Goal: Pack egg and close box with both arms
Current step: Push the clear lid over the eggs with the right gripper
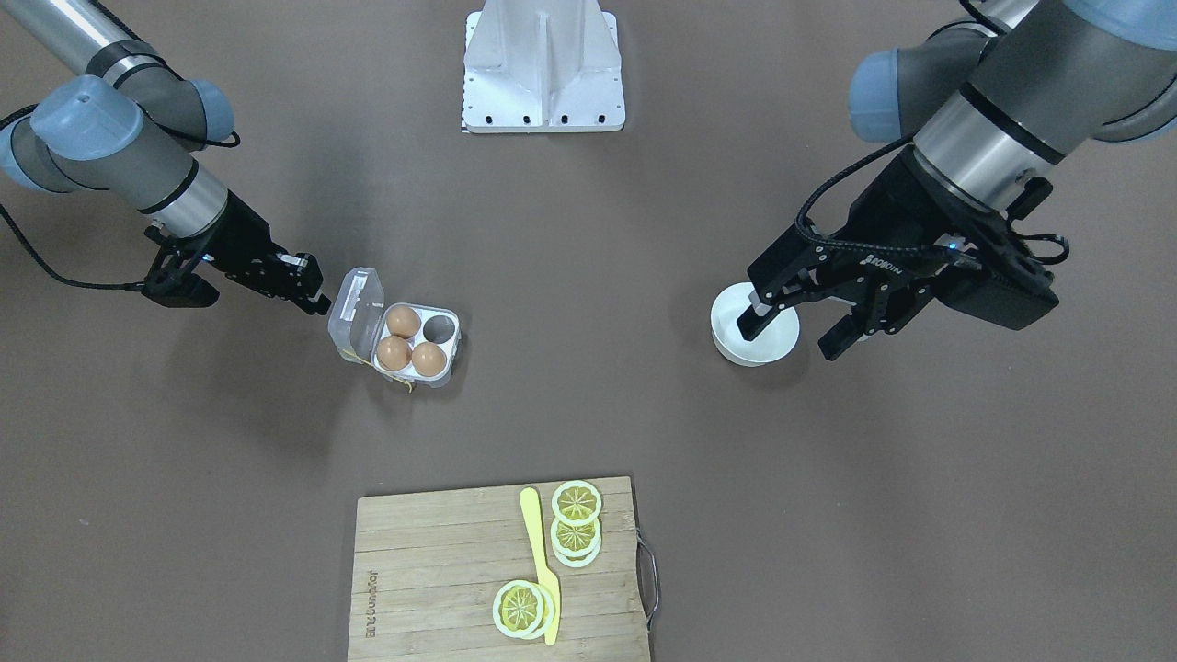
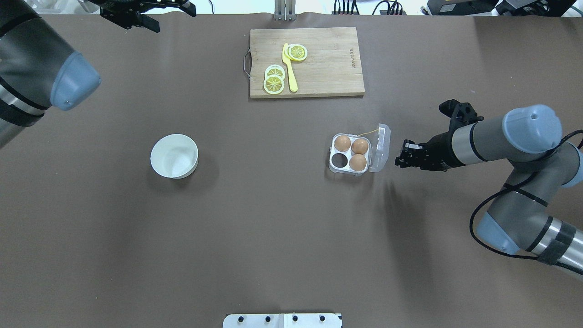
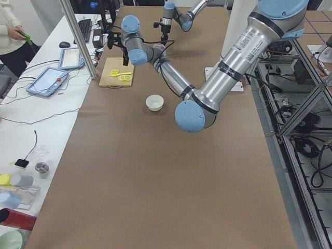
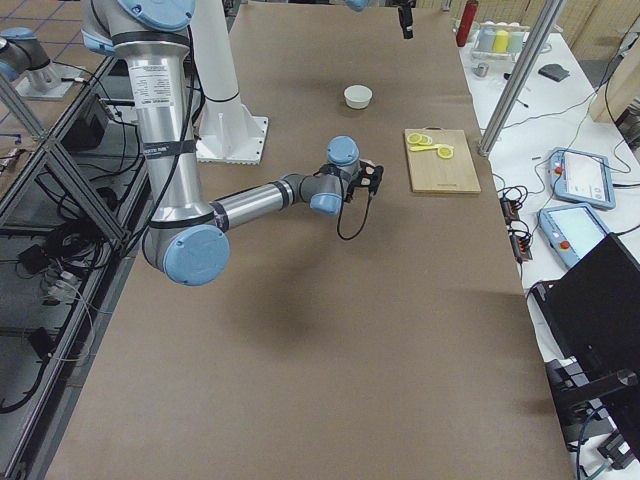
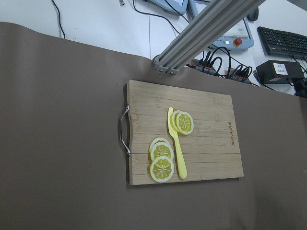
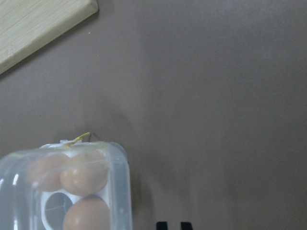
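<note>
We see the box (image 1: 451,348), a small clear-plastic four-cell carton with rounded corners, on the matte brown table (image 1: 644,414). Its see-through hinged lid (image 1: 357,308) stands open, tilted toward the right gripper (image 1: 315,299). A thin yellow string (image 1: 405,382) trails from one corner. Three smooth light-brown eggs (image 1: 394,353) fill three cells, and the fourth cell (image 1: 439,326) is bare. We cannot tell which one is the task's egg.

The right gripper is black and low, just beside the lid's outer face, with a small gap in the overhead view. Its fingers are drawn almost together with a slim slot between the tips, and it holds nothing.

The left gripper (image 1: 793,336) is spread wide and empty, raised well apart from the box. From the front it overlaps the round glossy white bowl (image 1: 726,345).

On the operators' side lies a slatted wooden cutting board (image 1: 441,561) with a metal handle. It carries flat lemon slices (image 1: 577,503) and a yellow plastic knife (image 1: 538,552). A white metal stand (image 1: 542,64) is at the robot's side.
</note>
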`<state>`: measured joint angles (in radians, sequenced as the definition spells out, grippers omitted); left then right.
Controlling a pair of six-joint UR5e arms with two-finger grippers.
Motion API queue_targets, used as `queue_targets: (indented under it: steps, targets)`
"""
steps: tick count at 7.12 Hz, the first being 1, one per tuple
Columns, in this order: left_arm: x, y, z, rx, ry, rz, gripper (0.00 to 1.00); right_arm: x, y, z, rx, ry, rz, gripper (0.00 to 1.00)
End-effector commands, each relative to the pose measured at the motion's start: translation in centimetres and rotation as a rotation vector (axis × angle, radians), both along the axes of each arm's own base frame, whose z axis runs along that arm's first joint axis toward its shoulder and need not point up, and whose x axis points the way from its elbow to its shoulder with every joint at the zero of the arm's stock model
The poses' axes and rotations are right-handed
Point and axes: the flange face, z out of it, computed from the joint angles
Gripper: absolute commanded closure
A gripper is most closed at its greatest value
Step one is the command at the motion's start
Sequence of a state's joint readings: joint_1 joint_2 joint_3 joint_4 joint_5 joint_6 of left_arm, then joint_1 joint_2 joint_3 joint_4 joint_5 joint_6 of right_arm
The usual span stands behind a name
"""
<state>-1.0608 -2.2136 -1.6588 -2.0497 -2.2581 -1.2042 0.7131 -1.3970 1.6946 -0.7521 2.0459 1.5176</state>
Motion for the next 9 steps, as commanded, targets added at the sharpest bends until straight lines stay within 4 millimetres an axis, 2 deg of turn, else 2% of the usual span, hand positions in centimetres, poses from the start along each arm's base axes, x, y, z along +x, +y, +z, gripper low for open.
queue_targets:
  steps: [1, 2, 3, 6, 7, 8, 9]
  targets:
    - [0.0, 0.0, 0.8, -0.007, -0.005, 0.000, 0.02, -1.8, -0.6, -4.9, -0.008, 0.008, -0.015, 1.00]
    - [-0.1, 0.0, 1.5, -0.013, -0.010, -0.003, 0.02, -1.7, -0.9, -7.5, -0.018, 0.008, -0.021, 1.00]
    - [-0.1, 0.1, 1.8, -0.014, -0.011, -0.001, 0.03, -2.6, -1.5, -9.2, -0.026, 0.019, -0.022, 1.00]
    - [-0.3, 0.1, 2.0, -0.017, -0.011, -0.003, 0.03, -5.1, -2.3, -12.2, -0.017, 0.010, -0.029, 1.00]
    - [-0.5, 0.1, 1.8, -0.014, -0.009, -0.006, 0.03, -5.2, -2.4, -12.1, -0.013, 0.012, -0.029, 1.00]
    - [-1.2, -0.2, 1.9, -0.017, -0.010, -0.016, 0.03, -4.4, -3.0, -13.0, -0.005, -0.001, -0.018, 1.00]
    - [-2.9, -0.6, 2.8, -0.030, -0.015, -0.039, 0.03, -2.3, -4.0, -14.1, 0.006, -0.019, 0.012, 0.91]
